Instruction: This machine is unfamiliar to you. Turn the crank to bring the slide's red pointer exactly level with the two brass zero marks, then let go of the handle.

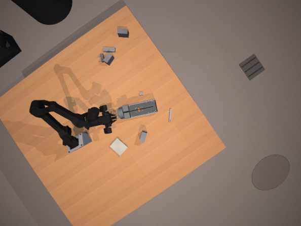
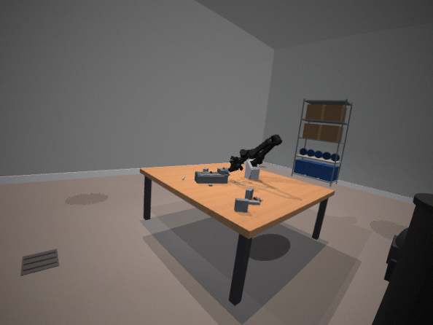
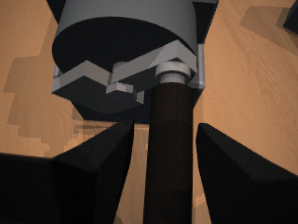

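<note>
My 2 fingers [image 1: 115, 118] [image 2: 231, 170] stood partway open w/ nothing gripped, astride the crank handle [image 3: 171, 150]. Best to back straight off the handle, w/o nudging it.

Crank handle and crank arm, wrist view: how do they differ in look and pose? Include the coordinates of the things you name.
The handle [image 3: 171, 137] is dark brown and round; the crank arm [image 3: 142, 70] is light grey and angular. The handle runs between the fingers of the open pincer [image 1: 115, 118] [image 2: 230, 170] [image 3: 165, 125]; the crank arm lies crosswise beyond the fingertips.
</note>
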`<state>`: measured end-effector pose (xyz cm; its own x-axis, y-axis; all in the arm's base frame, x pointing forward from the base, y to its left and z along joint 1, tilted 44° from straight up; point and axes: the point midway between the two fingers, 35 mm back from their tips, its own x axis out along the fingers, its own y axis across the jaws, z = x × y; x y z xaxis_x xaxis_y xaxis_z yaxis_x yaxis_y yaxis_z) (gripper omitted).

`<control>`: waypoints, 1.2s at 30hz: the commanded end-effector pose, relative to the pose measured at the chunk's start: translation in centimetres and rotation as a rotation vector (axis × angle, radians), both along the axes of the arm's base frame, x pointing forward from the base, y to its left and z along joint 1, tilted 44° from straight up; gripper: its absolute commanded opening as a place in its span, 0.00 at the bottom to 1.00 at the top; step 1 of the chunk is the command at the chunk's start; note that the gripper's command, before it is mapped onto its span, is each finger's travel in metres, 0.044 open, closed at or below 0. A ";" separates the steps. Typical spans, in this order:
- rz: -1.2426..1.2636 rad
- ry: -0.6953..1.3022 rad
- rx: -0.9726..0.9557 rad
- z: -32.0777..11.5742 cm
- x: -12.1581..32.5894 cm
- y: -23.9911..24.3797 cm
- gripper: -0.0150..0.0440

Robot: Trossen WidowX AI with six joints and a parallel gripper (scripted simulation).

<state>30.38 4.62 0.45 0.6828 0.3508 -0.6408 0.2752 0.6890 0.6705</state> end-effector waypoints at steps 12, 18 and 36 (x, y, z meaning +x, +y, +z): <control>0.000 0.001 -0.001 0.4 0.1 -0.4 1.00; 0.000 0.002 -0.003 2.0 0.2 -2.1 1.00; -0.004 0.002 -0.007 7.6 0.2 -7.6 1.00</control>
